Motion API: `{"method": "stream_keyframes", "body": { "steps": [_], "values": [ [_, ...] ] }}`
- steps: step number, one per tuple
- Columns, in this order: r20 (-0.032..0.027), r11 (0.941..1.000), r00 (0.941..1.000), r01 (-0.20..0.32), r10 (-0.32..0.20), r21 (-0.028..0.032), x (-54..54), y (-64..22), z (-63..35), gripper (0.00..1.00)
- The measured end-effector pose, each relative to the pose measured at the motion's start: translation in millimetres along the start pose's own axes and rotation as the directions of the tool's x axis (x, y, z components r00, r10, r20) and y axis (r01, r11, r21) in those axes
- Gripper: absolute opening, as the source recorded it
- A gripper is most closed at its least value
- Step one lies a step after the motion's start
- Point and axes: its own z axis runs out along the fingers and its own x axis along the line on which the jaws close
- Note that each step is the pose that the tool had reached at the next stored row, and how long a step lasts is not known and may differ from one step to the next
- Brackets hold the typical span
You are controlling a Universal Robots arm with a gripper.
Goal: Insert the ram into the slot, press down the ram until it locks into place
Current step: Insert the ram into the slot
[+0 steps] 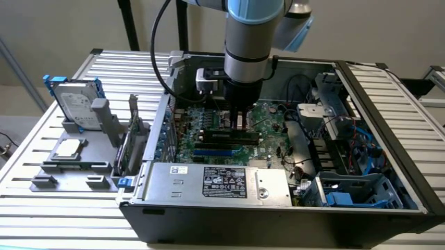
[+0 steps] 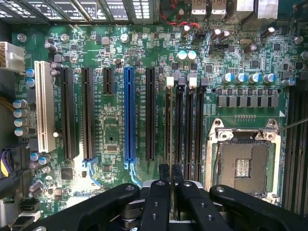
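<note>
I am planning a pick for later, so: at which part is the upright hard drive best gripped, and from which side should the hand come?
Grip the hard drive at its upper edge, pinching the two broad faces and coming straight down from above. It stands upright, its foot sits in the grey holder, and blue rails run along its narrow sides.

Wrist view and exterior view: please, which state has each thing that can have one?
gripper: shut on the ram
ram: on edge, in line with the memory slots
CPU socket: empty
blue slot: empty
computer case: open, lying on its side
hard drive: standing upright
</note>
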Motion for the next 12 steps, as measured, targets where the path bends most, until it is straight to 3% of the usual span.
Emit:
{"method": "stream_keyframes", "body": {
  "steps": [12],
  "values": [
    [0.0,1.0,1.0,0.0,0.0,-0.0001,-1.7,0.0,1.7,0.13]
  ]
}}
